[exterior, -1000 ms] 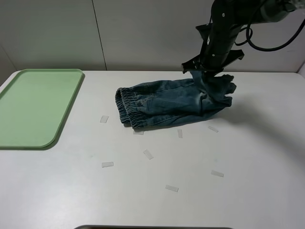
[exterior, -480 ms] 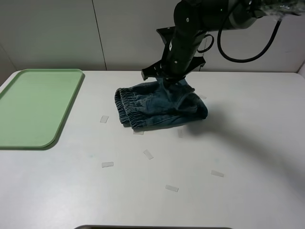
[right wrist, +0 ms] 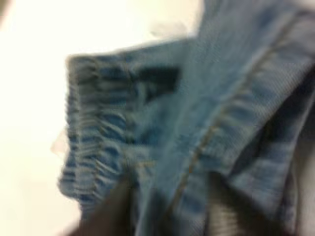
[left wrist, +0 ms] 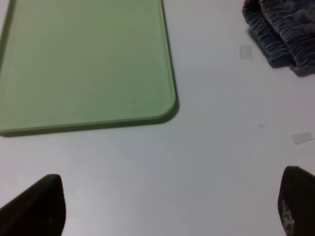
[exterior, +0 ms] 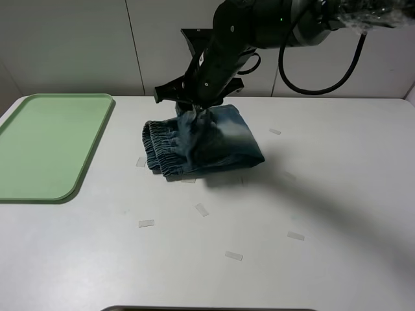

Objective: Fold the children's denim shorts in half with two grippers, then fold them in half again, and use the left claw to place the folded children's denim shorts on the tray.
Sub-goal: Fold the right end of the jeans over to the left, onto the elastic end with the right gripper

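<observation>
**A:** Where do the children's denim shorts (exterior: 227, 139) lie?

**B:** Near the middle of the worktop (exterior: 324, 194), well apart from the tray (exterior: 52, 142). They are doubled over, with the gathered waistband (exterior: 159, 146) on the tray side.

**A:** And the right claw (exterior: 196, 115)?

**B:** It reaches across and hovers well above the worktop, just behind the waistband. Its wrist view is filled with blurred denim, so one cannot tell whether the jaws are pinching the cloth or have let go.

**A:** What makes this fold good?

**B:** Probably the release. The carried edge should lie flat on the layer below before the jaws part. The claw should then rise straight up, so its fingers do not drag the top layer back.

**A:** What about the left claw (left wrist: 172, 201)?

**B:** Its fingers are spread wide with nothing between them, above bare worktop near the tray's corner. For the carry, it likely needs to grip through all the layers.
</observation>
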Action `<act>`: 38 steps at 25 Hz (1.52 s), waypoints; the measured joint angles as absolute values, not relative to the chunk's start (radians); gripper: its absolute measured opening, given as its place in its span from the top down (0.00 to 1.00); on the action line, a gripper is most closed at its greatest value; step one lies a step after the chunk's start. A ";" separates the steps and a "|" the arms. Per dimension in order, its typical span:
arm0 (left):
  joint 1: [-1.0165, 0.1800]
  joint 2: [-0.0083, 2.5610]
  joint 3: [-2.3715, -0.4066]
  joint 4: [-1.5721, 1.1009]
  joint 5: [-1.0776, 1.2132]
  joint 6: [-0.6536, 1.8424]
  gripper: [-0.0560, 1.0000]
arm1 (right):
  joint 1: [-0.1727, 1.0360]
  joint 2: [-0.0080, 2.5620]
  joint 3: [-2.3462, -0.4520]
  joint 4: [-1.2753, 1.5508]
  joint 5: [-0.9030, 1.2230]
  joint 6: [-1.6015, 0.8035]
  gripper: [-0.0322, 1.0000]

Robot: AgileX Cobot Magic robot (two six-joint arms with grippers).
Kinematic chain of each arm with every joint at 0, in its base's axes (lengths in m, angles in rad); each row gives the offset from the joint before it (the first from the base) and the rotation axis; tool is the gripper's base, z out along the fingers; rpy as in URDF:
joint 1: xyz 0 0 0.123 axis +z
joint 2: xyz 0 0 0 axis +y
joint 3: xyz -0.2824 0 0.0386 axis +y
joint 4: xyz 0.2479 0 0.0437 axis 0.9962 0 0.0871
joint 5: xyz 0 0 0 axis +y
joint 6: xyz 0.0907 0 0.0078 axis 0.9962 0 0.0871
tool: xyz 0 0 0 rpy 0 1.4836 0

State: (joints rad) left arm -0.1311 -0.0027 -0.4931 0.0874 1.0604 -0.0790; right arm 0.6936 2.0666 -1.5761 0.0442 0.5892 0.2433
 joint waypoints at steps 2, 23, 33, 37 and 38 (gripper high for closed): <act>-0.131 -0.003 -0.493 0.087 1.060 -0.079 0.14 | 0.704 2.067 -1.576 0.062 0.541 0.198 0.47; -0.131 -0.003 -0.493 0.087 1.059 -0.079 0.14 | 0.612 2.126 -1.576 0.058 0.547 0.131 0.31; -0.131 -0.003 -0.493 0.087 1.058 -0.079 0.14 | 0.561 2.234 -1.576 0.190 0.587 0.107 0.33; -0.131 -0.003 -0.493 0.087 1.058 -0.079 0.14 | 0.577 2.243 -1.576 0.247 0.578 0.073 0.34; -0.131 -0.003 -0.493 0.087 1.058 -0.079 0.14 | 0.589 2.243 -1.576 0.261 0.575 0.070 0.34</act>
